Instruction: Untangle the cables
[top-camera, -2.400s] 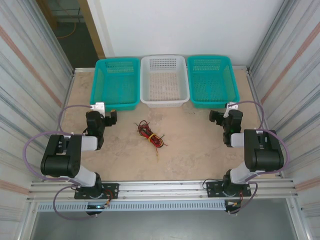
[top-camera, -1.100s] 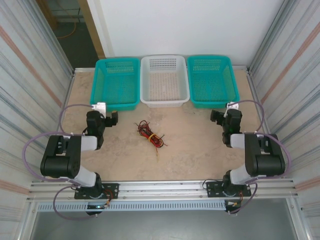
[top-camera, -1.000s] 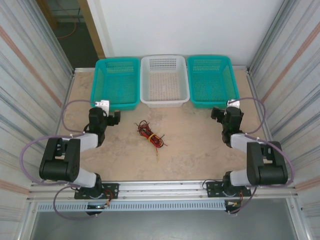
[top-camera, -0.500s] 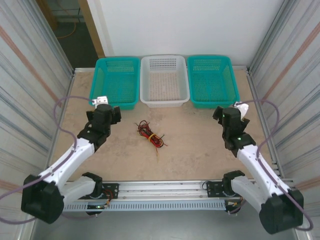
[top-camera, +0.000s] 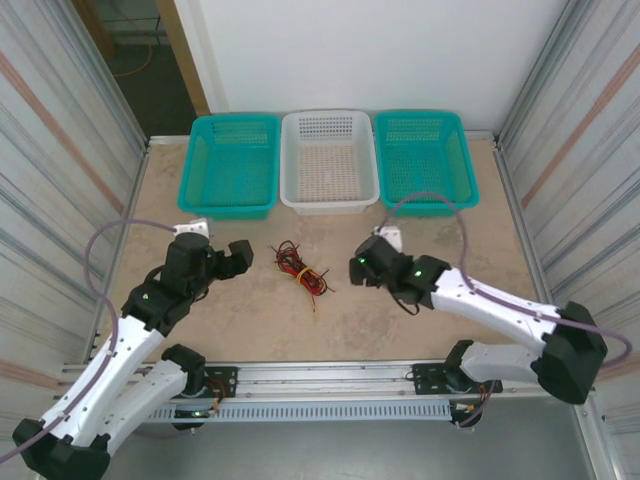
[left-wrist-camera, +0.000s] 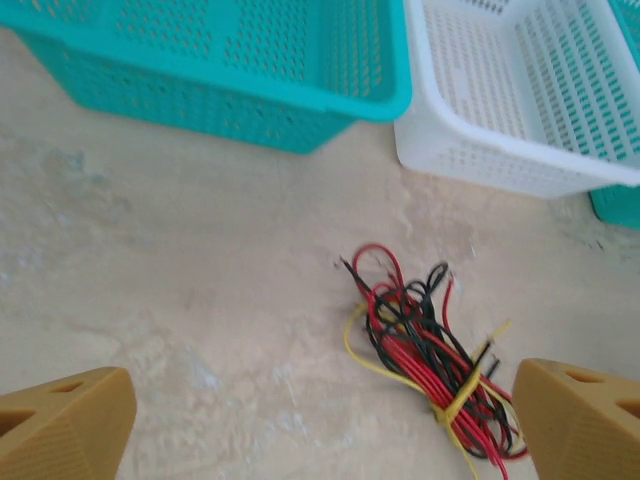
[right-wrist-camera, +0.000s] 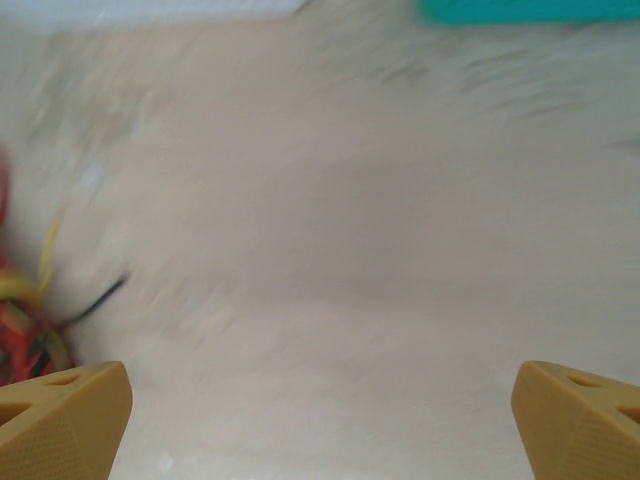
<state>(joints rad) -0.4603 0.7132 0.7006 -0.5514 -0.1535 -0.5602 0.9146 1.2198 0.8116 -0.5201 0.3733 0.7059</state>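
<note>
The cables (top-camera: 300, 268) lie in one tangled bundle of red, black and pale yellow wires on the table's middle. A yellow wire is wrapped round the bundle (left-wrist-camera: 432, 352). My left gripper (top-camera: 238, 256) hovers just left of the bundle, open, and its tan fingertips (left-wrist-camera: 66, 422) frame bare table with the cables near the right one. My right gripper (top-camera: 362, 264) is to the right of the bundle, open with nothing between its fingers. In the blurred right wrist view the cables (right-wrist-camera: 16, 322) sit at the left edge, beside my gripper (right-wrist-camera: 320, 432).
Three baskets stand in a row at the back: teal (top-camera: 232, 165), white (top-camera: 328, 160), teal (top-camera: 422, 160). Metal walls close in both sides. The right arm's lilac hose (top-camera: 430, 200) loops above the table near the right basket.
Both arms have unfolded from their tucked poses and swung inward. The right gripper travelled far left toward the cables; the left rose and moved right. The cables have not moved.
</note>
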